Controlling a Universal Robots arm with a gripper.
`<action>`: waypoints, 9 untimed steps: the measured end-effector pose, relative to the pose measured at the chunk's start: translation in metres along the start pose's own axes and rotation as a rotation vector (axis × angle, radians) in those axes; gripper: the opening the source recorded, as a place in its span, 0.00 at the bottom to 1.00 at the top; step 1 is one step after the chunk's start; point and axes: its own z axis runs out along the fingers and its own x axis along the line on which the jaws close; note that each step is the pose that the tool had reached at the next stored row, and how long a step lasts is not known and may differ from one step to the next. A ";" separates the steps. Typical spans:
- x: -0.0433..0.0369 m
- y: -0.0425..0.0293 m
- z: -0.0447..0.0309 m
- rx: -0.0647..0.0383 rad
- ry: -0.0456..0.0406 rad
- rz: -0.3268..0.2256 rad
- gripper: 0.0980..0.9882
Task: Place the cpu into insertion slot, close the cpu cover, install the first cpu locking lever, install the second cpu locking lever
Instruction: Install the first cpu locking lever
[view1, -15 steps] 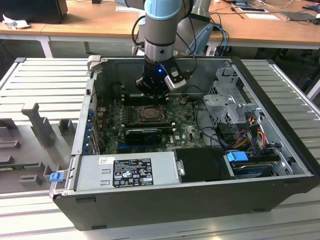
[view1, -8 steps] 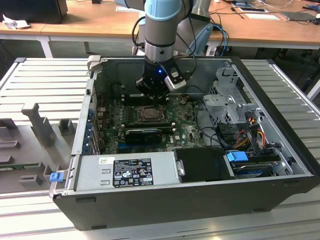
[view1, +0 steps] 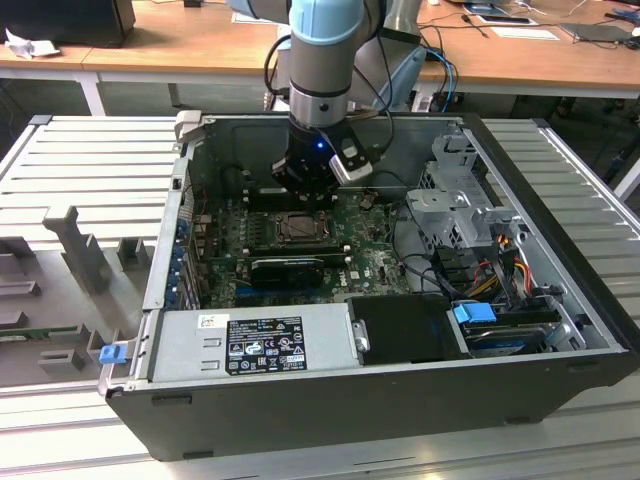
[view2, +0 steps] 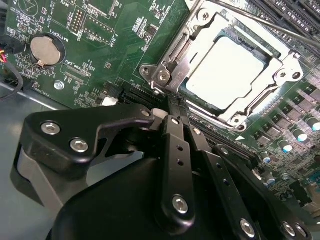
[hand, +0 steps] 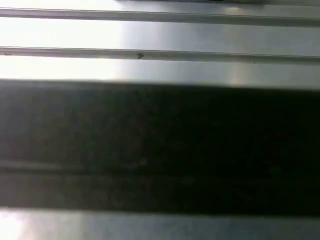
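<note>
Exterior view: the arm (view1: 322, 60) reaches down into the open computer case (view1: 560, 370), which lies on a ribbed metal table (view1: 80, 160). The gripper (view1: 305, 192) hangs low over the green motherboard (view1: 365, 250), just behind the insertion slot (view1: 298, 229) as this view sees it. The slot sits mid-board, between the gripper and a long black card (view1: 288, 266) lying in front of it. A grey power supply (view1: 255, 342) runs along the near wall of the case; a wooden desk (view1: 190, 40) stands behind.

Second wrist view: this adds the socket detail that the exterior view cannot resolve. The cpu (view2: 235, 72) lies flat inside the insertion slot (view2: 192, 30), its pale top showing through the square cut-out of the cpu cover (view2: 175, 67), which is down over it. A thin metal lever rod (view2: 260, 22) runs along the far edge of the socket. The gripper (view2: 176, 112) has its black fingers (view2: 174, 145) pressed together, nothing between them, tips just beside the cover's corner; contact cannot be judged. A round coin cell (view2: 46, 50) sits on the board well apart from the socket.

First wrist view: a dark band (hand: 160, 150) between pale ribbed metal (hand: 160, 35); what the band belongs to cannot be told.
</note>
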 end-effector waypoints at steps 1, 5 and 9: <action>0.0001 -0.0002 0.0004 0.000 0.0001 0.000 0.01; -0.0001 0.0000 -0.0012 0.000 -0.0003 0.000 0.01; -0.0001 0.0006 -0.0108 0.000 0.0000 0.000 0.01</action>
